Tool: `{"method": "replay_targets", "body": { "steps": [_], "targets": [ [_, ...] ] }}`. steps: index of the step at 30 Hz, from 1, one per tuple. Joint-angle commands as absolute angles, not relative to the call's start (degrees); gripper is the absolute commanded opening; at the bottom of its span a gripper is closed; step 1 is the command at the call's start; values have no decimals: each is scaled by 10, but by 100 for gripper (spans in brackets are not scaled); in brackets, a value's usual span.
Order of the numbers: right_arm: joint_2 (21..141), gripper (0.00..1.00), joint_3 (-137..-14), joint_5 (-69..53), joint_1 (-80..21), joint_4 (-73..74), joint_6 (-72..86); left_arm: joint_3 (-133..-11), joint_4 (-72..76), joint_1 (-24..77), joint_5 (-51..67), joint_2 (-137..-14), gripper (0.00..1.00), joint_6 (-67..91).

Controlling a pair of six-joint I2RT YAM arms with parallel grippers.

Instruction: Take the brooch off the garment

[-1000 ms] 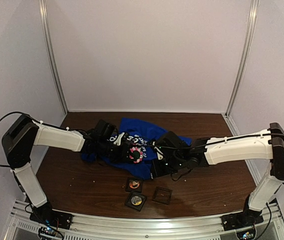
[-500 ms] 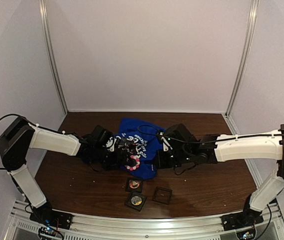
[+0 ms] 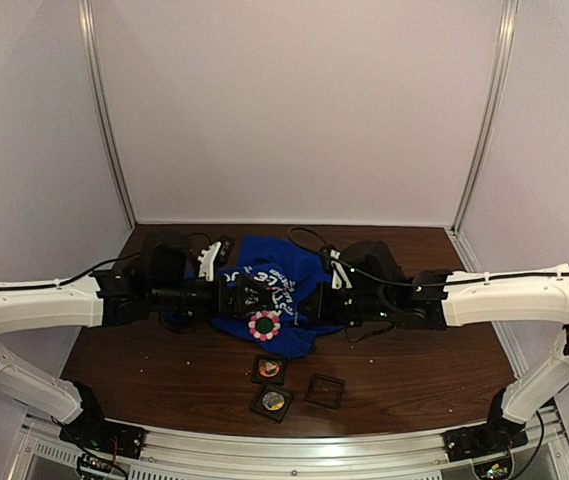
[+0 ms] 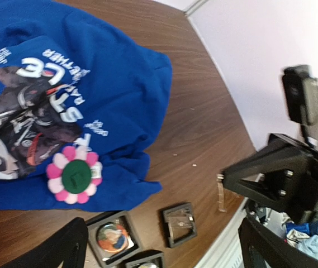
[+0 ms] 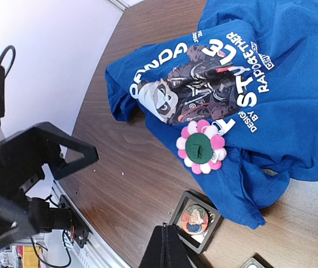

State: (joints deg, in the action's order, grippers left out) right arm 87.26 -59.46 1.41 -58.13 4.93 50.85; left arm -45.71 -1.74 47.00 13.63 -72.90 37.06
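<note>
The brooch (image 4: 75, 174) sits on the garment (image 4: 111, 84) ahead of the wide-open left end effector (image 4: 160, 240), and with the right end effector (image 5: 165, 245) closed on nothing, any pull could drag the loose fabric along

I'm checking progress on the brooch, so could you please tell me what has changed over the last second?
The left hand opened, let go of the brooch and drew back to the left. The brooch now lies on the shirt, slightly nearer the arms. The right hand, shut and empty, shifted a little towards the back. The right part of the shirt drew in to the left, and the three small cases kept their places.
</note>
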Motion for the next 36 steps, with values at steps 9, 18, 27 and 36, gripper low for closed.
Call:
{"method": "replay_targets", "body": {
  "steps": [9,18,27,36],
  "targets": [
    [854,0,-581,2,-580,2,541,-463,91,522,268,-798,62,411],
    [849,0,-570,-19,-579,-23,543,-473,112,523,273,-815,44,426],
    [849,0,-567,-33,-579,-32,541,-486,122,523,261,-839,35,451],
    [853,0,-564,-41,-579,-34,539,-489,139,523,259,-849,24,465]
  ]
}}
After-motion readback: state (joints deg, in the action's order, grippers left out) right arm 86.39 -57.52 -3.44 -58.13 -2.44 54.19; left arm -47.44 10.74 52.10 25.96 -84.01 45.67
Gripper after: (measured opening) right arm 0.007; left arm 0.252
